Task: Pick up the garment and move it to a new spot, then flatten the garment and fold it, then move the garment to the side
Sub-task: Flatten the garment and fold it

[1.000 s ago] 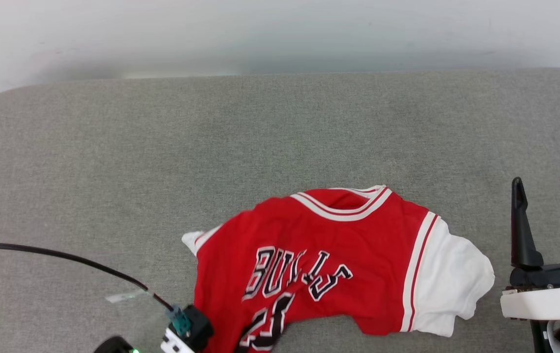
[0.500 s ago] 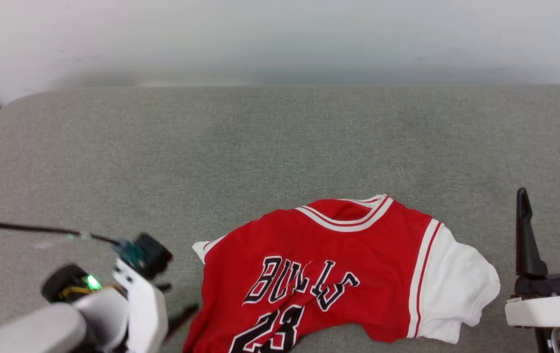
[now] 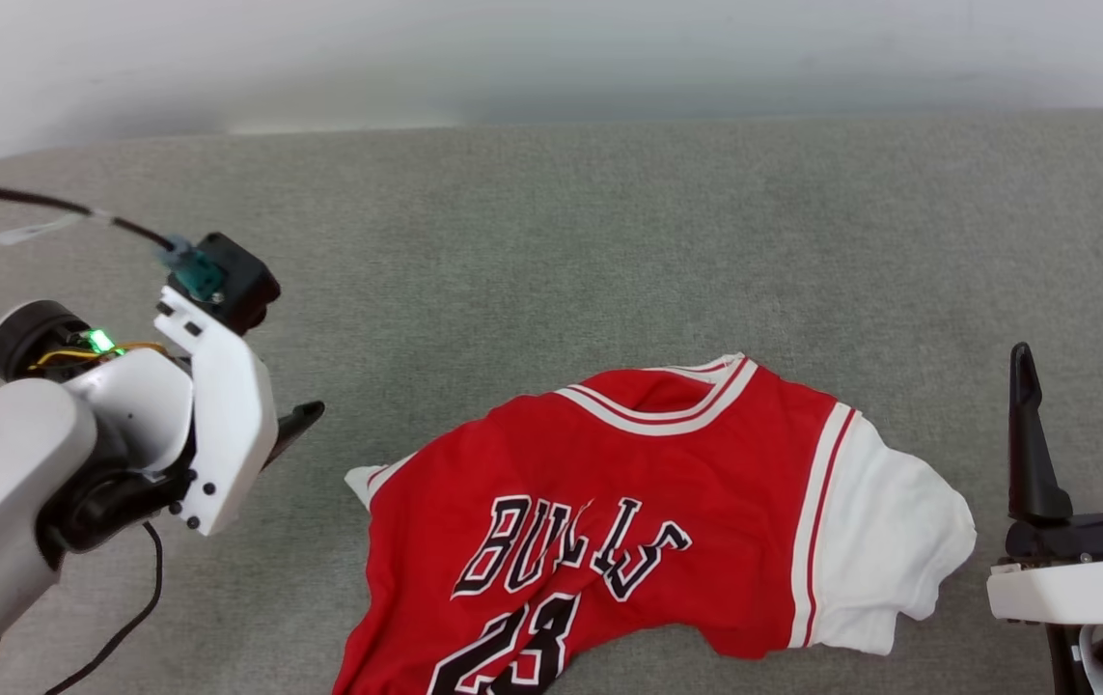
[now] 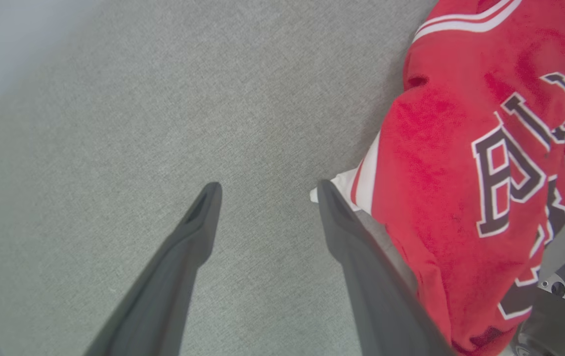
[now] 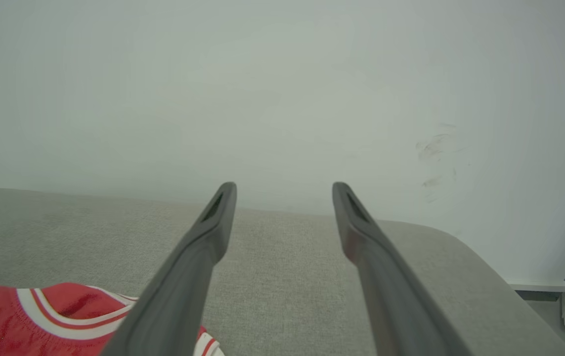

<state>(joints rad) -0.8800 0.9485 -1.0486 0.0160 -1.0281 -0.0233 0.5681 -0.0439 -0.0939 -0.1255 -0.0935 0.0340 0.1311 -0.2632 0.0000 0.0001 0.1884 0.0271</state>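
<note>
Shirt (image 3: 628, 502) first: it lies face up on the gray fabric worktop (image 3: 551, 251), in the lower middle of the head view, with its bottom edge running off the bottom of that view. The striped collar (image 3: 676, 405) points away from the robot. The black "BULLS" and "23" print is on top, and a wrinkle runs through the letters. The white sleeve (image 3: 898, 550) on the robot's right side is spread out. On the left side only a small white corner (image 3: 363, 480) shows past the red cloth.

The left arm (image 3: 213, 425) hangs over bare worktop to the left of the shirt, with a black cable (image 3: 49, 203) running off its wrist to the left edge of the view. The left jaws are released and hold nothing. In the left wrist view their two fingers (image 4: 183, 257) stand well parted with plain gray fabric between them, and the tip of one sits just beside that small white corner. Whether it touches the cloth I cannot tell.

The right jaws sit at the lower right of the head view, near the spread sleeve but apart from it. Their fingers (image 3: 1029, 444) point up the view, parted and empty. In the right wrist view they aim at a pale wall (image 5: 282, 99) behind the worktop.
</note>
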